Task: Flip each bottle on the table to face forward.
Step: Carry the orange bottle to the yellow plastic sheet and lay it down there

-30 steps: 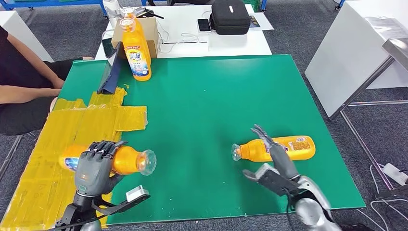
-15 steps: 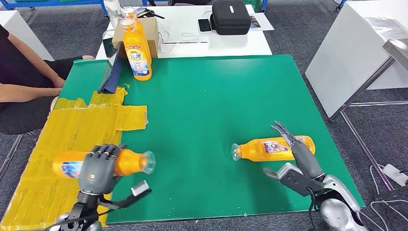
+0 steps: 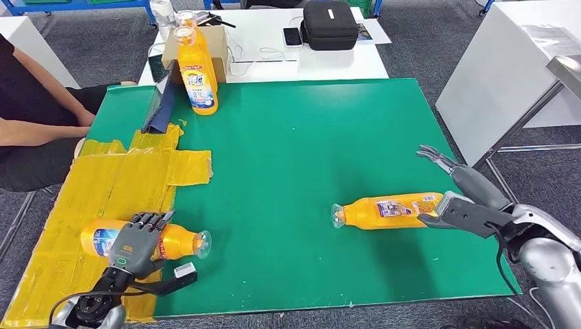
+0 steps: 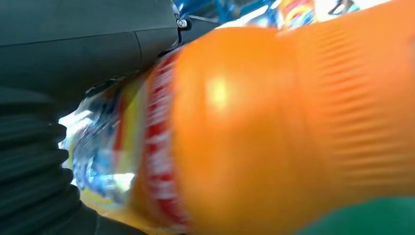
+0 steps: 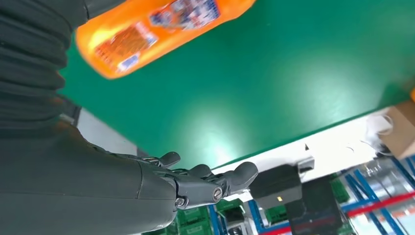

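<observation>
Left hand [image 3: 135, 245] is opening to release the lower-left bottle [image 3: 147, 240]; right hand [image 3: 466, 205], fingers spread, is holding nothing. Smooth, light plastic likely slips: grasp mid-body.

Head view: high, forward and down over the green table [image 3: 308, 137]. Left wrist view: pressed close against the left bottle [image 4: 293, 127], also at the table's near-left in the head view. Right wrist view: turned, above the table, sharing the right bottle [image 5: 156, 34].
</observation>
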Robot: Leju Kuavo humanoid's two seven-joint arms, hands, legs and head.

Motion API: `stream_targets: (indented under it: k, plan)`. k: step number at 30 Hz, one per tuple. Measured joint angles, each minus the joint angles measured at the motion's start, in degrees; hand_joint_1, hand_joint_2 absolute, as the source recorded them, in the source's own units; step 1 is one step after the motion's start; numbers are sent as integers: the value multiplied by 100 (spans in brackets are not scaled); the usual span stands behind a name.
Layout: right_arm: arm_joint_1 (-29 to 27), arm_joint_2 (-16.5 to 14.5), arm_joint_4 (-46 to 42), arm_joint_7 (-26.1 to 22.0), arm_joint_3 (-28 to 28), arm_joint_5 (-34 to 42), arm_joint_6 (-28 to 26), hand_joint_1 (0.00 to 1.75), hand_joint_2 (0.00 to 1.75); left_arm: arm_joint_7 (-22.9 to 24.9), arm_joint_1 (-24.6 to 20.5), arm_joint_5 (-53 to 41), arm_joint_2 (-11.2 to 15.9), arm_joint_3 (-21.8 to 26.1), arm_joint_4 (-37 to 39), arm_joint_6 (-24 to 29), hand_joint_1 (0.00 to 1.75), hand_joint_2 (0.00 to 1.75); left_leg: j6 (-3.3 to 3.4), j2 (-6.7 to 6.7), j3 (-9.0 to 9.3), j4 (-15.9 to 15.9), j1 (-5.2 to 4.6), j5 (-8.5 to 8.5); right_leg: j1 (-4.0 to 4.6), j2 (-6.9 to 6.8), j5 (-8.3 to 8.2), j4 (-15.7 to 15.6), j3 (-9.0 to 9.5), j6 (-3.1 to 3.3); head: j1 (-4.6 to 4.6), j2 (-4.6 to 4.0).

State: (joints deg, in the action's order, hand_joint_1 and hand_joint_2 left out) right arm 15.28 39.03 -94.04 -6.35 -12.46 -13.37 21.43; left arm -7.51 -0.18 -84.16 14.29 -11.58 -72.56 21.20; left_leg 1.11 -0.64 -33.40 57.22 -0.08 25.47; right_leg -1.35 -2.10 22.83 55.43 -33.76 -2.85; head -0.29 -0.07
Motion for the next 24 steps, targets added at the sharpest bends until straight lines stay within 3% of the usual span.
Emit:
stream_targets:
  k: [15,20,24]
  plan:
    - [1379,700,738,298,-1198,612,354,0,175,-801,-209,1139,332,181,356,-434,0,0,9,-1,7,0,-2,-22,-2,1,-11,7,6,-14,0,0]
    - [1898,945,1027,464,-1807,915,543,0,175,-1934,-197,2718,341,227,227,-742,0,0,9,4,5,0,-1,-22,-1,-2,-11,7,3,-14,1,0]
    - [2210,912,1539,353,-2446,780,444,0,175,-3000,-137,4937,113,364,-204,-1832,0,0,12,5,-1,1,-1,-25,-1,-2,-16,7,0,-20,2,0]
